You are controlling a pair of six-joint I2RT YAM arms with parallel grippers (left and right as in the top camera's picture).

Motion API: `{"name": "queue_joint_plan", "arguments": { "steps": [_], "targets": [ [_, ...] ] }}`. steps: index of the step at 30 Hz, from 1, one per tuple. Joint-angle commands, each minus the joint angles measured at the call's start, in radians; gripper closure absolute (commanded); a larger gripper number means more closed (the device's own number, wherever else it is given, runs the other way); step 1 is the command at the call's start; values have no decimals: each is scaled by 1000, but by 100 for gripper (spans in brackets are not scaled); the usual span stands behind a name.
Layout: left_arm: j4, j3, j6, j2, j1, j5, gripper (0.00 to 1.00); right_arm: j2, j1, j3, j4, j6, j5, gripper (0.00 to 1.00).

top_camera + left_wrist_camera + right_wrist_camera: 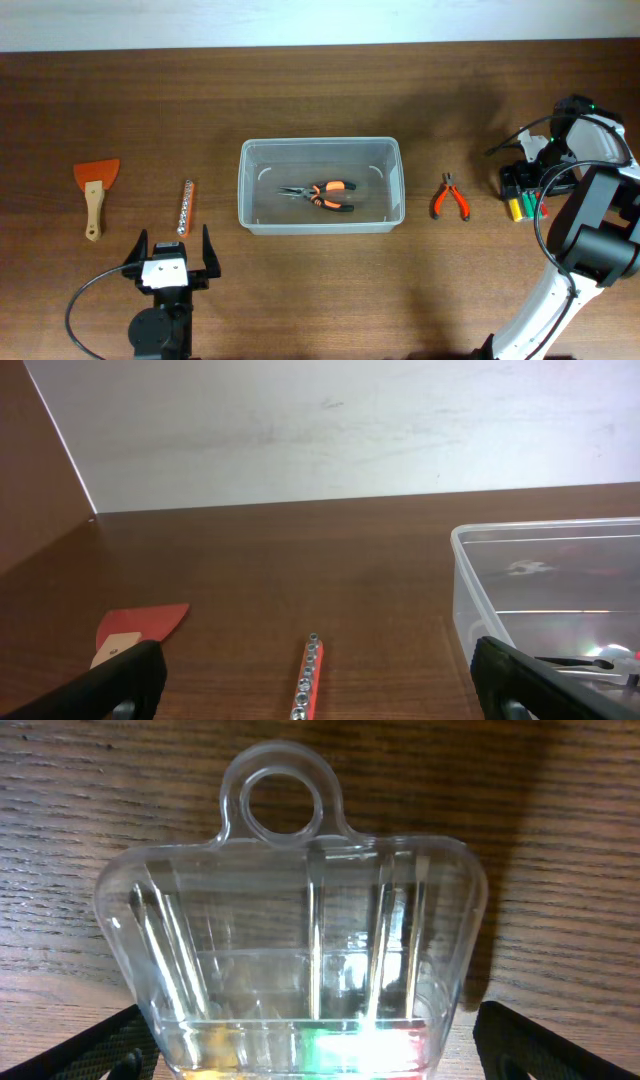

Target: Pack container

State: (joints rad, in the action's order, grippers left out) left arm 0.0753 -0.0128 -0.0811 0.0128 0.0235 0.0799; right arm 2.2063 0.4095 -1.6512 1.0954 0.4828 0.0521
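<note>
The clear plastic container point(244, 190) sits mid-table and holds orange-and-black pliers point(327, 194). Small orange pliers point(451, 197) lie right of it. At the far right my right gripper point(525, 186) is open, its fingers point(310, 1055) straddling a clear plastic tool case point(300, 930) with yellow, green and red pieces inside. My left gripper point(173, 243) is open and empty at the front left. The left wrist view shows its fingers point(320, 690) either side of an orange socket rail point(308, 678), with the container point(520, 528) on the right.
An orange scraper with a wooden handle point(95, 185) lies at the far left, also in the left wrist view point(140, 625). The socket rail point(185, 207) lies between the scraper and the container. A pale wall runs behind the table's back edge.
</note>
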Motion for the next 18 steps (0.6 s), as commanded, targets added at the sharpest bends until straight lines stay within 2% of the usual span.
{"name": "queue_joint_plan", "arguments": {
  "steps": [1,18],
  "targets": [
    [1,3,13,-7,-3,4,1,11,-5,-2,0,7,-7,1],
    [1,3,13,-7,-3,4,1,11,-29,-1,5,8,-24,1]
  ]
}}
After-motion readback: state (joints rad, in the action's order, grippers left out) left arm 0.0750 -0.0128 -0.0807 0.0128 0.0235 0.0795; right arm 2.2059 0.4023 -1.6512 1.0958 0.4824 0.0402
